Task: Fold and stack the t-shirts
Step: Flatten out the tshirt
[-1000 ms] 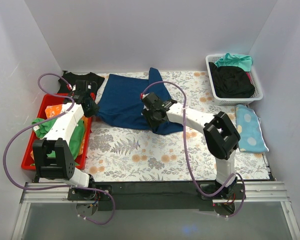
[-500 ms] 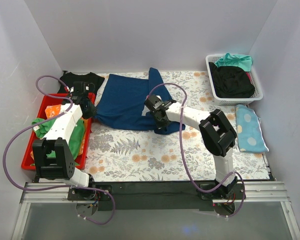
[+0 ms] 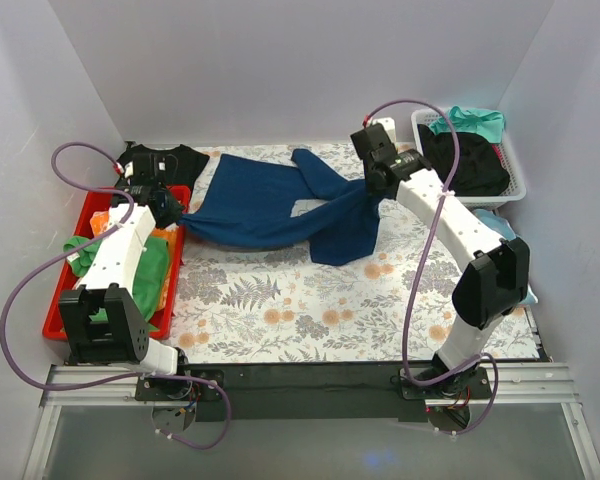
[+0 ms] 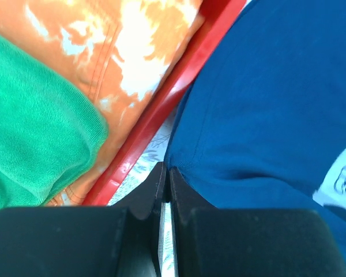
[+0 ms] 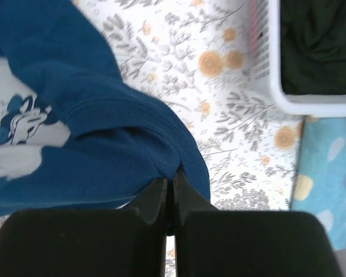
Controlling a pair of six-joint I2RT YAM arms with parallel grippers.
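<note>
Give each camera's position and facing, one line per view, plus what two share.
Top external: above and behind, looking down on the table; left arm, right arm show.
Left wrist: looks down past left gripper at navy t-shirt, red tray.
Right wrist: down past right gripper at white basket.
Shared: both wrists see the navy t-shirt.

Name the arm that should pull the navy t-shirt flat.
Right, probably: the right gripper holds the navy t-shirt by a raised edge, free to pull; the left gripper holds up the opposite edge beside the red tray.

Navy t-shirt [image 3: 270, 205] stretched across table
</note>
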